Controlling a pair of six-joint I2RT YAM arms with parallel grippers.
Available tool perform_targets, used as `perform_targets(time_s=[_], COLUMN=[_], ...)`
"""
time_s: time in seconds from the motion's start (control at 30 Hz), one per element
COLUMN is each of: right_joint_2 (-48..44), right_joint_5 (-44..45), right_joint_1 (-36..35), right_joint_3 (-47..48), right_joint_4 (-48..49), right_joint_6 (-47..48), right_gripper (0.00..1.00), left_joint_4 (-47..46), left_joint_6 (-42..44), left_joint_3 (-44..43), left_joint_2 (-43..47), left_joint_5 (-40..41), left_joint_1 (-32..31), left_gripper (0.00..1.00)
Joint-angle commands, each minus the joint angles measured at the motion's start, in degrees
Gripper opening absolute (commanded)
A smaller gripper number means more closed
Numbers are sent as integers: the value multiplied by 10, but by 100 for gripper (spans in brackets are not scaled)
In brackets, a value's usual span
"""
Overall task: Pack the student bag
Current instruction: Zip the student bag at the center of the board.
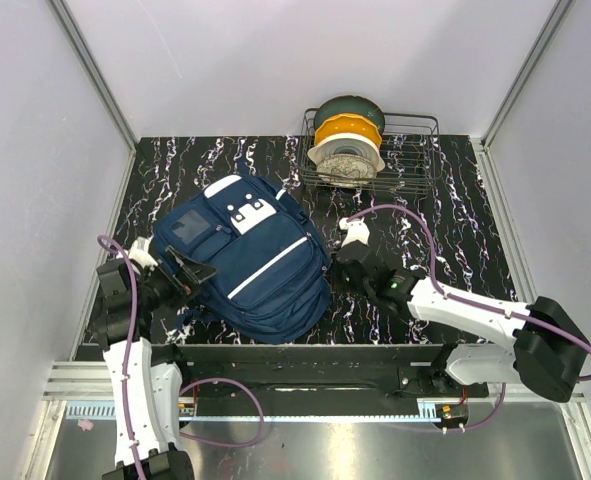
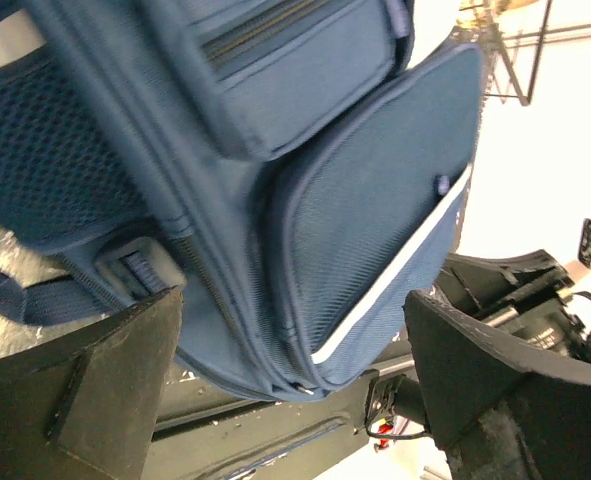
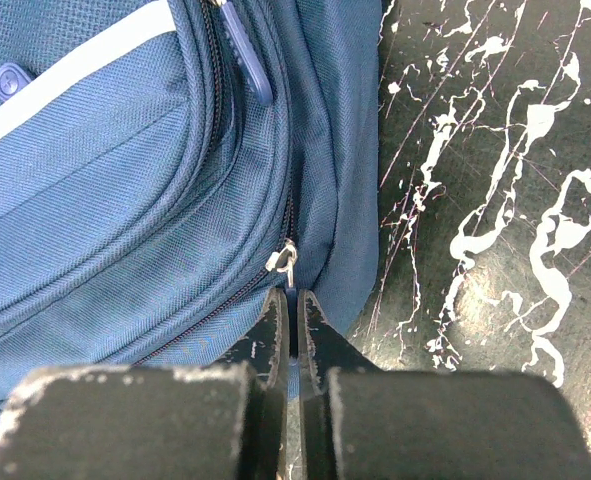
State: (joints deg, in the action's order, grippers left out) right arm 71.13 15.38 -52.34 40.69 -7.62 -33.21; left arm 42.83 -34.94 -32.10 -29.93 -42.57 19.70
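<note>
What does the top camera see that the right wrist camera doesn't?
Only top: the wire rack of bowls and plates, and the left end effector. Only right wrist: the small silver zipper slider, its pull pinched by the right end effector. Both: the navy blue fabric backpack and black marbled table.

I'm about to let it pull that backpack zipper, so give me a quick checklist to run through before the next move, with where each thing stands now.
1. Right gripper on the zipper pull: ok, jaws shut on it.
2. Left gripper bracing the student bag: not ok, jaws wide open, gripping nothing.
3. Bag lying flat on the table: ok.
4. Compartment opened: not ok, no lining shows.
5. Wire rack apart from the bag: ok.
</note>
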Motion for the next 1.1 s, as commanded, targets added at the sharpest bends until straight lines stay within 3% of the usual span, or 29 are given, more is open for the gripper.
perform_targets(time_s=[0.0,0.1,0.23,0.3,0.37,0.4,0.5,0.6,0.67,0.87,0.93,1.03,1.07], right_joint_2=[8,19,14,-5,-27,-31,-31,-42,-58,-87,-72,-31,-20], right_joint_5=[21,16,-3,-21,-15,9,34,48,60,68,70,74,74], right_joint_1=[6,6,6,2,-16,-49,-95,-135,-159,-208,-224,-248,-249], right_joint_3=[24,37,38,28,14,16,26,23,13,3,23,47,48], right_joint_4=[-28,-25,-26,-21,-24,-30,-70,-83,-91,-79,-86,-87,-83], right_joint_6=[12,13,7,-10,-14,-9,1,-18,-29,-58,-57,-51,-51], right_gripper=[0,0,0,0,0,0,0,0,0,0,0,0,0], left_joint_4=[31,-18,-64,-91,-131,-147,-196,-218,-242,-298,-260,-222,-220], left_joint_6=[-1,-36,-64,-70,-85,-88,-81,-53,-44,0,51,78,73], left_joint_3=[19,67,64,49,49,52,52,33,14,-75,-128,-206,-212], left_joint_2=[12,28,23,15,-1,-10,-61,-115,-147,-248,-328,-367,-364], left_joint_5=[73,64,51,62,72,72,70,71,58,34,19,62,71], left_joint_1=[0,1,1,-3,-15,-26,-47,-68,-77,-113,-134,-158,-158], left_gripper=[97,96,88,73,66,50,24,14,0,0,0,0,13])
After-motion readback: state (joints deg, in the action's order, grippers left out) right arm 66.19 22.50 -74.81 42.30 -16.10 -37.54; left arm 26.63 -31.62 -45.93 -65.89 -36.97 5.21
